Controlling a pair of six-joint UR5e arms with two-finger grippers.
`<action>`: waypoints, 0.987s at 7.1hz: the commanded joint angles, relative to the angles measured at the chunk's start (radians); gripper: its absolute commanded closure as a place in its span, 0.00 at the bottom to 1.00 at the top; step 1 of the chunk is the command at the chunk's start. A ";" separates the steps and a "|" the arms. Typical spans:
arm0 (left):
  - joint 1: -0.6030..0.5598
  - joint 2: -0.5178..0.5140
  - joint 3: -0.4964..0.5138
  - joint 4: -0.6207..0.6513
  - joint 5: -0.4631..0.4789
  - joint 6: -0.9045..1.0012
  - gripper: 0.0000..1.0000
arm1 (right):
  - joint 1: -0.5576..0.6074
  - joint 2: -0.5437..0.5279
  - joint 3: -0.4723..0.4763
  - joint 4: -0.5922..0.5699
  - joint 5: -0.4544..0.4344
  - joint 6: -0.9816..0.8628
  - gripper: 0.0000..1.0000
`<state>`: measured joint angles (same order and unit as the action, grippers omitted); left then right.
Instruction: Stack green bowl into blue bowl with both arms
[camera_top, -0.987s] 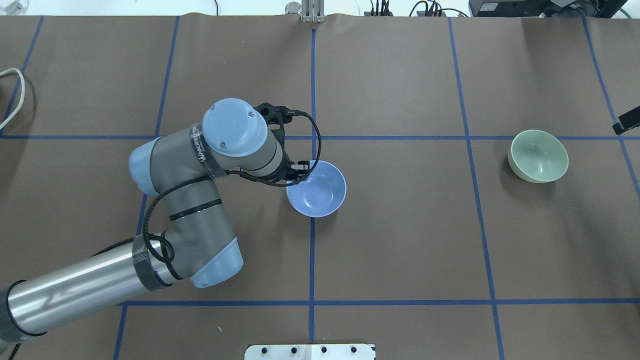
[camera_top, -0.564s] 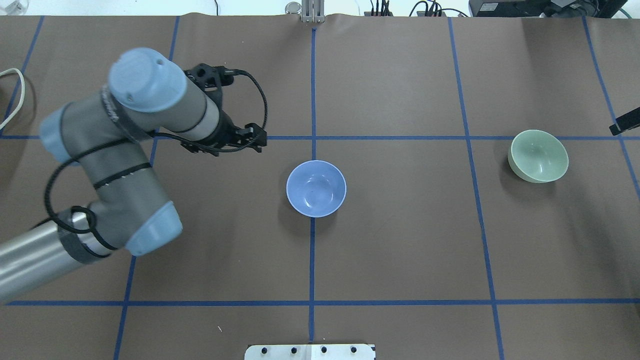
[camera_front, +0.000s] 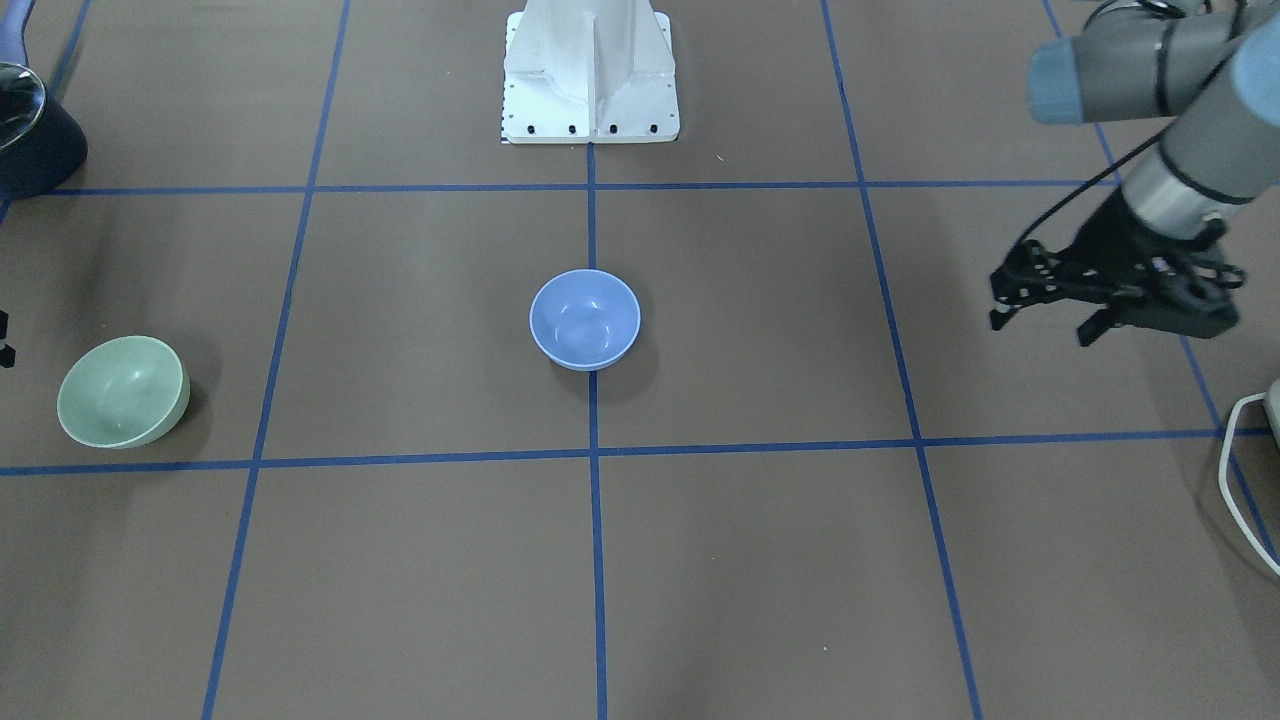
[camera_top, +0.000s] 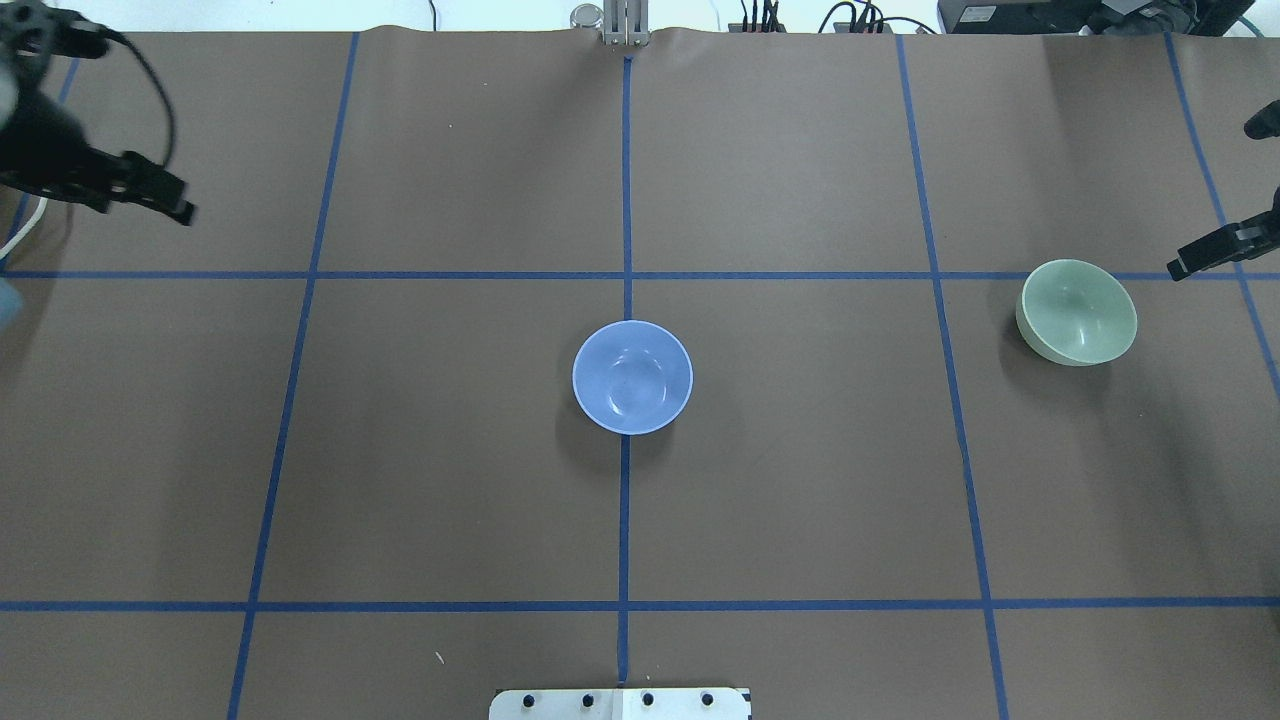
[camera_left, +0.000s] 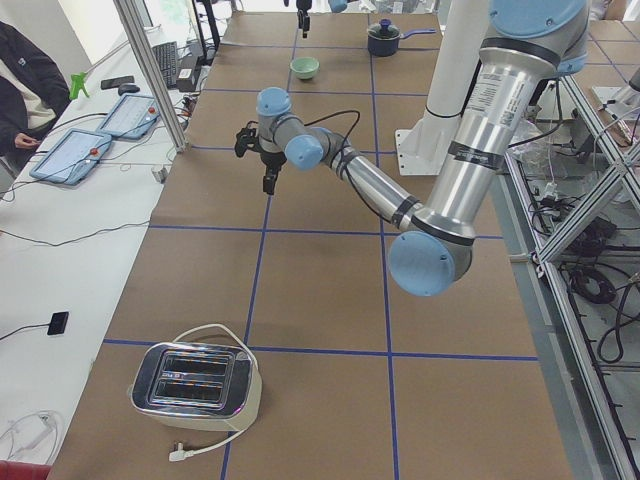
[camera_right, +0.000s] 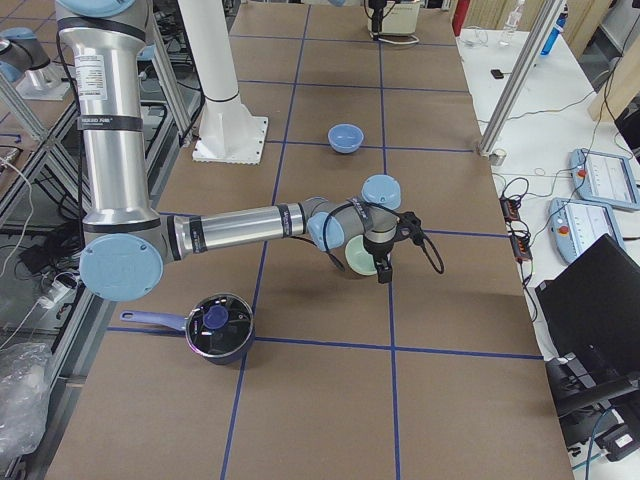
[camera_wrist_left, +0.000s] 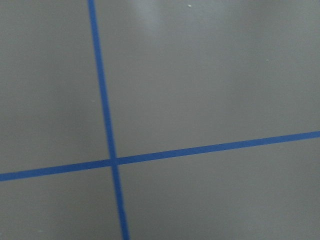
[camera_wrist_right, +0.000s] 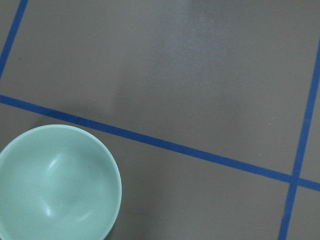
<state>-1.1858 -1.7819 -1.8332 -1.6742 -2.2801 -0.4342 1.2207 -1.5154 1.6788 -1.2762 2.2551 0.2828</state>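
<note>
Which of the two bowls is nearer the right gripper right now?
The pale mint-green plastic bowl: the right gripper hangs close beside it. The periwinkle-blue plastic bowl sits on the centre blue tape line, far from that gripper.

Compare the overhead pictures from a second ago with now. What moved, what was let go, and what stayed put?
The left gripper, at the rim of the blue bowl a second ago, has let go and withdrawn far to the robot's left, open. The right gripper has edged toward the green bowl. Neither bowl has moved.
</note>
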 joint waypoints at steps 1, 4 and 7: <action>-0.264 0.105 0.020 0.212 -0.049 0.501 0.02 | -0.056 0.043 -0.011 0.003 -0.008 0.042 0.00; -0.442 0.139 0.144 0.300 -0.052 0.899 0.02 | -0.099 0.089 -0.114 0.027 -0.028 0.041 0.04; -0.443 0.140 0.141 0.298 -0.052 0.899 0.02 | -0.109 0.087 -0.217 0.138 -0.025 0.044 0.62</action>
<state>-1.6274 -1.6422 -1.6915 -1.3761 -2.3312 0.4615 1.1161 -1.4286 1.4848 -1.1562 2.2291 0.3264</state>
